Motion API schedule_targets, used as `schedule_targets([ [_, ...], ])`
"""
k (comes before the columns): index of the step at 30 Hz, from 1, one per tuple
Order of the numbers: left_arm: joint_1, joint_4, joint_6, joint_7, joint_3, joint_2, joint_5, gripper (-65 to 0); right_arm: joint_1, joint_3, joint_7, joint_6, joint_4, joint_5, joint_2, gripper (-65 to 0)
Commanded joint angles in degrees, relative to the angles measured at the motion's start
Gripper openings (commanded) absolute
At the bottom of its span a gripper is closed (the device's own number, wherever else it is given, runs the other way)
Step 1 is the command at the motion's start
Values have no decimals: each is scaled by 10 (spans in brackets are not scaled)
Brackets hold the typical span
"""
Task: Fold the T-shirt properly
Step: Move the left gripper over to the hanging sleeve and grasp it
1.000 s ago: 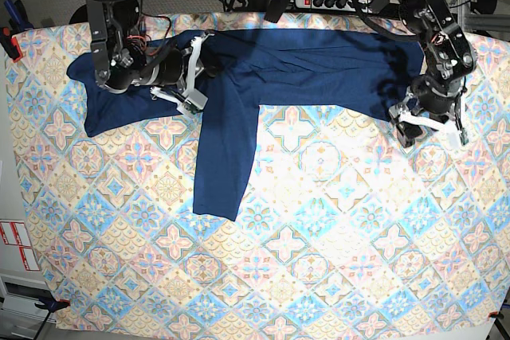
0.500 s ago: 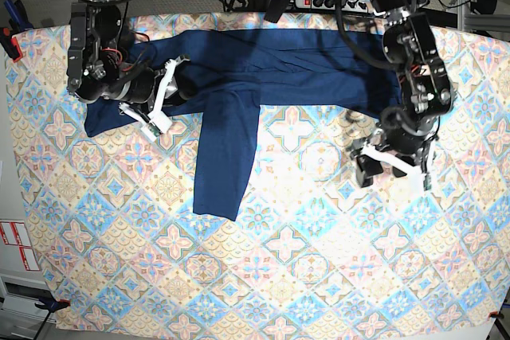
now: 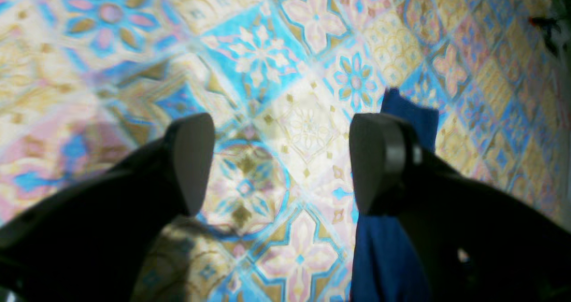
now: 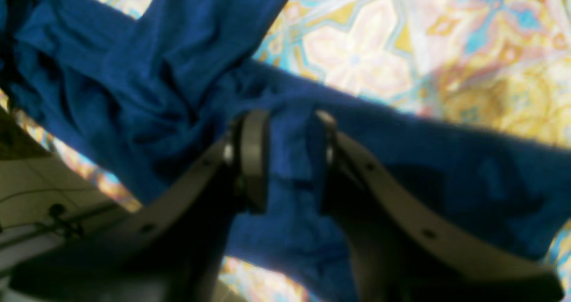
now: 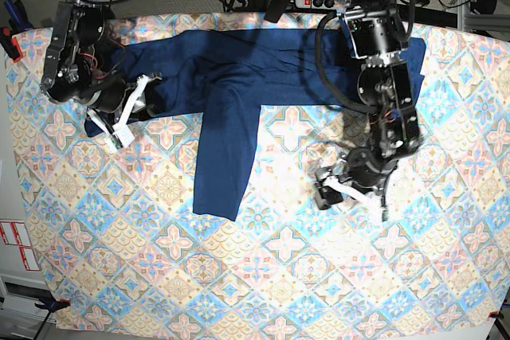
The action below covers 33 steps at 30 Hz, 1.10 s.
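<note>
Centrally, the T-shirt (image 5: pixel 239 77) is lying spread along the far side of the tablecloth (image 5: pixel 279 276), one sleeve trailing toward the near edge. The right gripper (image 4: pixel 285 159) is hovering over it with partly open jaws; the left gripper (image 3: pixel 276 163) is hovering wide open over bare cloth.

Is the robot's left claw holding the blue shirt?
No, the left gripper is wide open over the tablecloth, and the T-shirt lies beside it.
</note>
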Motion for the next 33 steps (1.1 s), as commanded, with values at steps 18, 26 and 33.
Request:
schedule_targets([
  [18, -148, -283, 0, -92, 163, 23, -9, -194, 6, 3, 9, 2, 40, 12, 5, -493],
  [26, -166, -343, 0, -112, 205, 61, -7, -194, 6, 3, 9, 2, 40, 12, 5, -493],
  [33, -159, -345, 0, -114, 262, 67, -7, -194, 6, 3, 9, 2, 40, 12, 5, -493],
])
